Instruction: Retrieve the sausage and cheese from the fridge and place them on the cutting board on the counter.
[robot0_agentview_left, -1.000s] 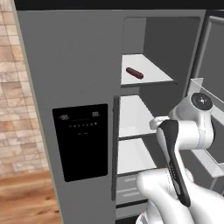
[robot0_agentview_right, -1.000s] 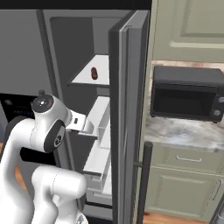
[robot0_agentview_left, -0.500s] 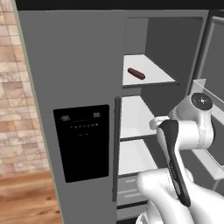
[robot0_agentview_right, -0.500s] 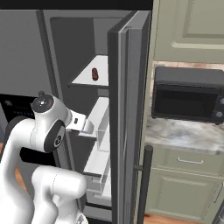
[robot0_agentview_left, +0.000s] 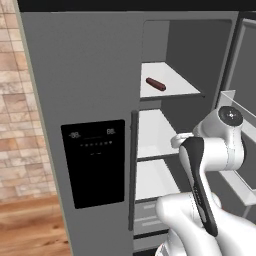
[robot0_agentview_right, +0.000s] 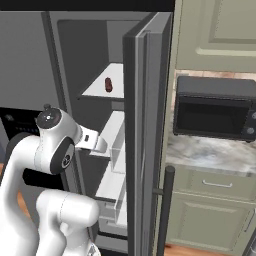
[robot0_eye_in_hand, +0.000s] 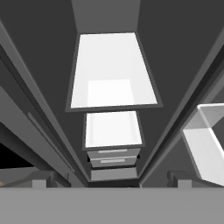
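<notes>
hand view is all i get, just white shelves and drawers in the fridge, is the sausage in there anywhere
Observer: Yes. The sausage lies on the top shelf, above what your view covers.
Operator: is the right door open enough
Observer: The right door stands swung wide open, edge-on in the right base view.
Operator: where's the counter from here
Observer: The counter is just beyond that door, with a black microwave on it.
Operator: cheese?
Observer: I cannot spot it. The shelves I can see hold the sausage and nothing else.
</notes>
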